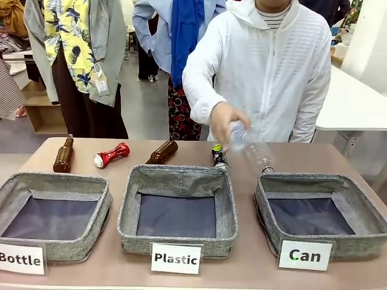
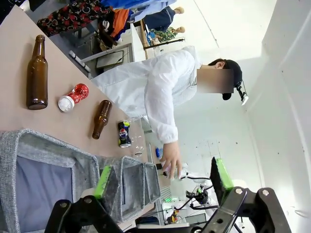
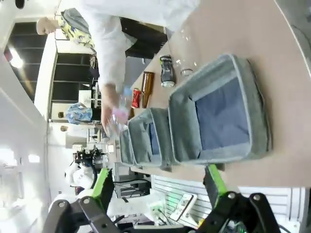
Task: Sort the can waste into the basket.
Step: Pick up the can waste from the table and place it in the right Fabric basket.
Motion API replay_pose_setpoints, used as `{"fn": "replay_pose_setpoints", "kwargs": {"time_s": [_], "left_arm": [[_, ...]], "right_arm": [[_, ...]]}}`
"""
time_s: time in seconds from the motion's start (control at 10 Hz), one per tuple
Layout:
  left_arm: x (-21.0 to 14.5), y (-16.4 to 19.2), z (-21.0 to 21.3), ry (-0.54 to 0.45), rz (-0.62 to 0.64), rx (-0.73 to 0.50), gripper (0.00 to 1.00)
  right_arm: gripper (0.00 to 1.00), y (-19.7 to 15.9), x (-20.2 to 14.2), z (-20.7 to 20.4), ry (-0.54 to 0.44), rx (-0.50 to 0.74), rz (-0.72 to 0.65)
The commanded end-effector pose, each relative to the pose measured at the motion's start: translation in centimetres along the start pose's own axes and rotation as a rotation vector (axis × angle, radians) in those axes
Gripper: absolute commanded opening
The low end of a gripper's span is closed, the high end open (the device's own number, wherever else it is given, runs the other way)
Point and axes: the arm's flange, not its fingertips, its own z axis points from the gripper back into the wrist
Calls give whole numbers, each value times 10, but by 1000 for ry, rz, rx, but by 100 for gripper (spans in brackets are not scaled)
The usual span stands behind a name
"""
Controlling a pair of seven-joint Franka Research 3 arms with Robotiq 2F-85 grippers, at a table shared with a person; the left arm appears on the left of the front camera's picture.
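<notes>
Red can (image 1: 112, 154): lying on its side on the bench (image 1: 254, 269), toward the far side, left of centre.
Black can (image 1: 219, 156): sitting just behind the "Plastic" basket (image 1: 178, 172), at its far right corner.
"Can" basket (image 1: 360, 244): sitting at the right end, well apart from both cans.
Person's hand (image 1: 227, 121): gripping a clear bottle (image 1: 253, 150) above the bench.
Left claw (image 2: 163, 177): hanging released, fingers spread.
Right claw (image 3: 158, 183): hanging released, fingers spread.
</notes>
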Motion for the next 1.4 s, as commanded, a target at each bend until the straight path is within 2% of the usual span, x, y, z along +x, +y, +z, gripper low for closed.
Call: {"fn": "replay_pose_setpoints", "kwargs": {"time_s": [0.0, 0.1, 0.4, 0.6, 0.7, 0.8, 1.0, 1.1, 1.3], "left_arm": [[-1, 0, 0, 0, -23, -15, 100], [-1, 0, 0, 0, -23, -15, 100], [-1, 0, 0, 0, -23, -15, 100], [-1, 0, 0, 0, -23, -15, 100], [-1, 0, 0, 0, -23, -15, 100], [-1, 0, 0, 0, -23, -15, 100], [-1, 0, 0, 0, -23, -15, 100], [-1, 0, 0, 0, -23, -15, 100], [-1, 0, 0, 0, -23, -15, 100]], "right_arm": [[100, 34, 16, -32, -36, -62, 56], [100, 59, 23, -61, -19, -136, 91], [100, 133, 38, -186, 169, -281, 282], [100, 147, 37, -247, 260, -318, 322], [100, 150, 31, -267, 273, -322, 342], [100, 150, 26, -274, 277, -321, 372], [100, 144, 28, -232, 239, -267, 367], [100, 142, 23, -222, 253, -254, 374], [100, 150, 17, -265, 253, -364, 422]]}}
